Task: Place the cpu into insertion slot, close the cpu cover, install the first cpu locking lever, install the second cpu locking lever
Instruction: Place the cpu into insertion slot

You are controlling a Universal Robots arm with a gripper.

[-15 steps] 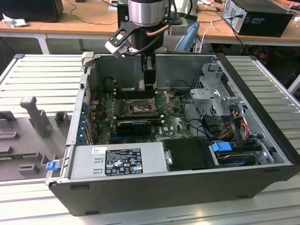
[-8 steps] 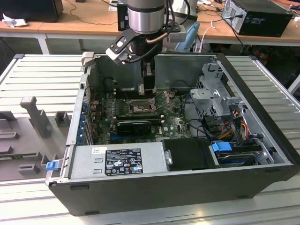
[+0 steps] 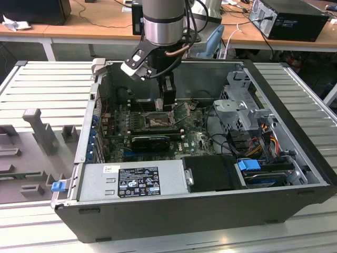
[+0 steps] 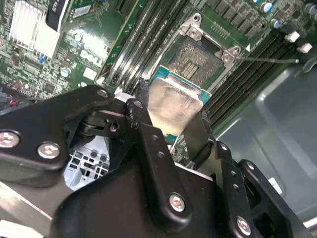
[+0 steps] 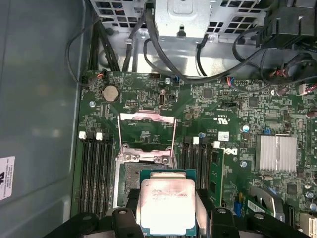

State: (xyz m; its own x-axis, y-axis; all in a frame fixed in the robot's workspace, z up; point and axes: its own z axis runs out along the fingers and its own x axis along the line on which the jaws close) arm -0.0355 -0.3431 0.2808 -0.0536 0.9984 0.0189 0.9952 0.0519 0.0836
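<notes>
So in the exterior view the gripper (image 3: 167,100) is down inside the open case (image 3: 295,137), at roughly 12 o'clock of the green motherboard (image 3: 197,138), with the insertion slot (image 3: 157,122) just off it toward 7 o'clock. The second wrist view gets you right in there: the fingers (image 4: 148,135) are pinching the cpu (image 4: 173,105) by two opposite edges, pale metal lid facing the camera, and the insertion slot (image 4: 200,57) sits close past its far edge with the contact field uncovered. In the first wrist view the cpu (image 5: 167,204) overlaps one side of the insertion slot (image 5: 130,181), so I'd say it's hanging over it, not lined up or seated, though I can't tell how high. The cpu cover (image 5: 147,116) is swung open off the far side of the slot, and the round coin cell (image 5: 110,92) is well apart beyond that. Handling-wise, my take is that the chip is light, thin and fully rigid, but the smooth lid is slippery and the underside and socket contacts are the fragile bits. So an edge grip like this one is the right hold, kept level, with zero pressing force.
</notes>
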